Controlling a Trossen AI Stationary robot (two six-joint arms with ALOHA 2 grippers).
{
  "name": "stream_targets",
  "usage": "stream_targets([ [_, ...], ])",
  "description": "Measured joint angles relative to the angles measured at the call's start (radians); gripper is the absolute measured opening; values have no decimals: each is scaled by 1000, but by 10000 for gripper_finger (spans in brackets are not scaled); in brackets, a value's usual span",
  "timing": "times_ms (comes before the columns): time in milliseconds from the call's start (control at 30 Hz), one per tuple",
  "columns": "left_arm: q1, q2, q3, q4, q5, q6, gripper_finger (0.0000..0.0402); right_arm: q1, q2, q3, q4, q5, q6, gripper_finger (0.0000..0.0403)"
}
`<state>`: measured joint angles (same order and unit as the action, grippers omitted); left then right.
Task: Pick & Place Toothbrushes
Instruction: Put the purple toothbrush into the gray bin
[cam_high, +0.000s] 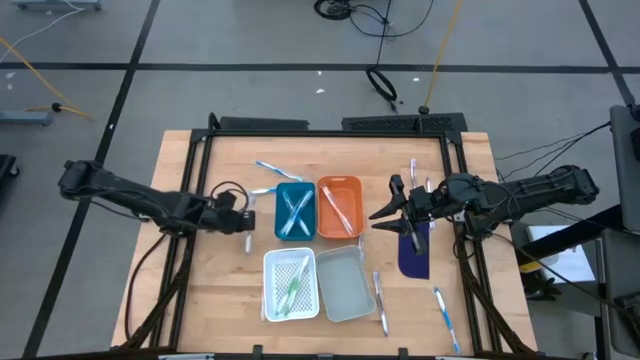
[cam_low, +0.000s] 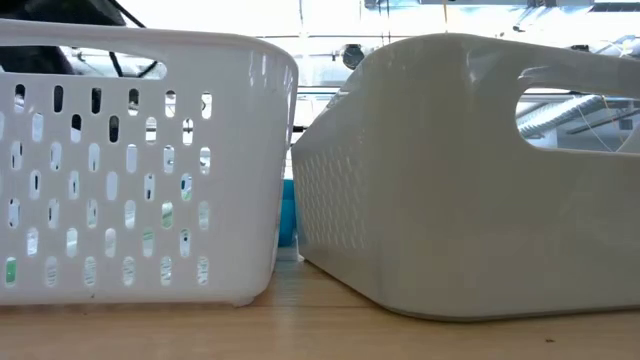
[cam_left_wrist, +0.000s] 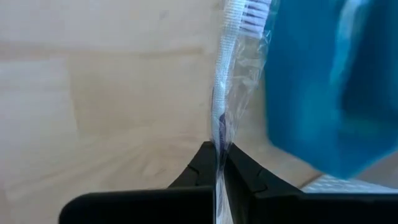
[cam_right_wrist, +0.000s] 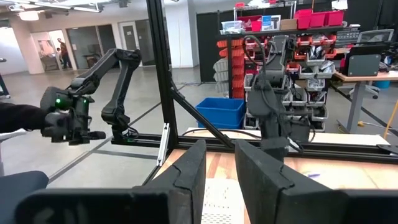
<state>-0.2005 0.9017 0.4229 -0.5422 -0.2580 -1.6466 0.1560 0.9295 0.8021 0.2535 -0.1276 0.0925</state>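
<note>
Left gripper (cam_left_wrist: 219, 163) clamps a wrapped toothbrush (cam_left_wrist: 225, 74) over the table (cam_high: 200, 290), just left of the blue tray (cam_high: 283, 190). Right gripper (cam_high: 392, 212), fingers parted, hangs beside the orange tray (cam_high: 352, 183).

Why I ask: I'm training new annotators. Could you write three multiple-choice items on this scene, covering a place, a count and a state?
1. Which container lies next to the white basket, on the right arm's side?
A. a blue tray
B. the grey tray
C. an orange tray

2. How many containers stand on the table?
A. two
B. six
C. four

3. The left gripper is:
A. shut on a toothbrush
B. open and empty
C. shut on a tray's rim

Answers: 1 B, as the high view shows them side by side. 2 C: the blue tray, the orange tray, the basket and the grey tray. 3 A, since the left wrist view shows a wrapped brush pinched between the fingers.
</note>
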Motion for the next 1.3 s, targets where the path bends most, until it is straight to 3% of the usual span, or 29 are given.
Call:
stream_targets([
  [167,-24,-90,0,92,-113,117,3,0,0,0,-4,0,0,77],
  [400,-56,-160,1,433,-239,495,4,0,0,0,-4,0,0,77],
  [700,-89,-156,1,891,-244,1005,2,0,0,0,-4,0,-3,77],
  [867,-115,-156,2,1044,-228,1196,2,0,0,0,-5,0,-4,77],
  [1167,-138,-156,2,1100,-195,1248,3,0,0,0,-5,0,-4,77],
  [1300,-138,-156,2,1101,-209,1176,2,0,0,0,-4,0,-3,77],
])
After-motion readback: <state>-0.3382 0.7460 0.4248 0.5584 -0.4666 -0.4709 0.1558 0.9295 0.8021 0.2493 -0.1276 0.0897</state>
